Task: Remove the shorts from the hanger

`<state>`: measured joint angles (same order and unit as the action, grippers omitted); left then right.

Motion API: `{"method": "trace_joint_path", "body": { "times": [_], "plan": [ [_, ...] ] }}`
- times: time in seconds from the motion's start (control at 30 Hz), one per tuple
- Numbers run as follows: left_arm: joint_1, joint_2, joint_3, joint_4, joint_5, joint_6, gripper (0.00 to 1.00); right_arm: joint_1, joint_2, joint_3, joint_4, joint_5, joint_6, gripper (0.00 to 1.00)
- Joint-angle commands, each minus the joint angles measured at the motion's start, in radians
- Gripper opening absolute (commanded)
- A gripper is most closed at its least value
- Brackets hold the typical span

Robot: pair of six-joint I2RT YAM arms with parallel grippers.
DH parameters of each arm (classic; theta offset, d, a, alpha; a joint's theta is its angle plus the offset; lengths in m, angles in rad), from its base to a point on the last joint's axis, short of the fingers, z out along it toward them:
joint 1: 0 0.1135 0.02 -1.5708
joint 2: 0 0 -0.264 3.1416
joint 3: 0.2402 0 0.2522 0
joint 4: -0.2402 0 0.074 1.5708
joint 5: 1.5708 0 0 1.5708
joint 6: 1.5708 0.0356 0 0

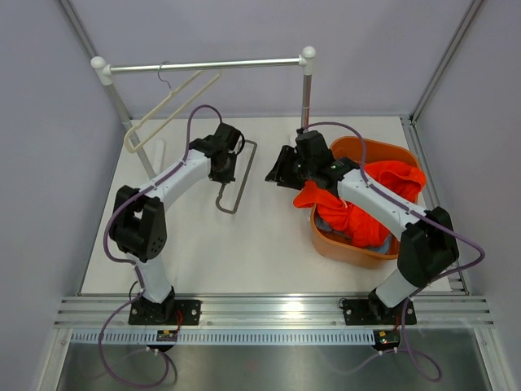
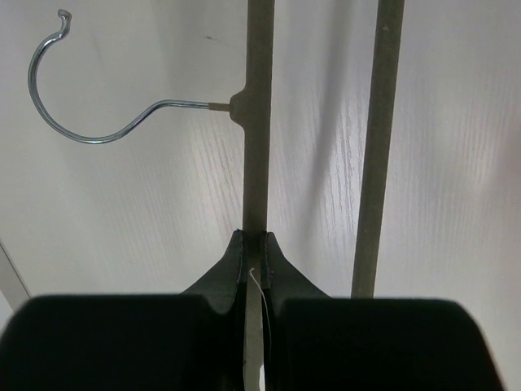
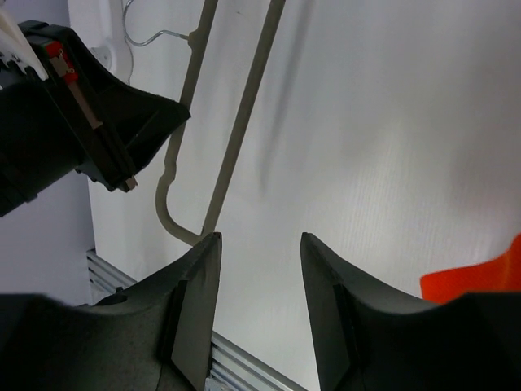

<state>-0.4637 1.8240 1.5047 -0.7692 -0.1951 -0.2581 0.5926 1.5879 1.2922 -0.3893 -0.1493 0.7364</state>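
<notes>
A bare grey hanger is held up above the white table with no cloth on it. My left gripper is shut on its top bar, next to the wire hook. My right gripper is open and empty, just right of the hanger, above the table. The orange shorts lie bunched in the orange basket and spill over its left rim. A corner of them shows in the right wrist view. Light blue cloth, likely the other shorts, shows under the orange shorts in the basket.
A clothes rack stands at the back with a bare cream hanger hanging at its left end. Its right post rises just behind my right gripper. Grey walls close in both sides.
</notes>
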Motion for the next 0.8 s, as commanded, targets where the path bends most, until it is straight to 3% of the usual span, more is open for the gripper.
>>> {"method": "trace_joint_path", "body": {
  "times": [0.0, 0.47, 0.77],
  "plan": [
    [-0.015, -0.086, -0.001, 0.013, 0.008, 0.005, 0.0, 0.024, 0.047, 0.035, 0.115, -0.065, 0.075, 0.56],
    [-0.038, -0.176, 0.006, -0.001, 0.062, -0.009, 0.0, 0.033, 0.139, -0.126, 0.53, -0.141, 0.342, 0.73],
    [-0.039, -0.213, 0.009, -0.007, 0.08, -0.01, 0.0, 0.035, 0.222, -0.203, 0.82, -0.154, 0.555, 0.74]
  ]
}}
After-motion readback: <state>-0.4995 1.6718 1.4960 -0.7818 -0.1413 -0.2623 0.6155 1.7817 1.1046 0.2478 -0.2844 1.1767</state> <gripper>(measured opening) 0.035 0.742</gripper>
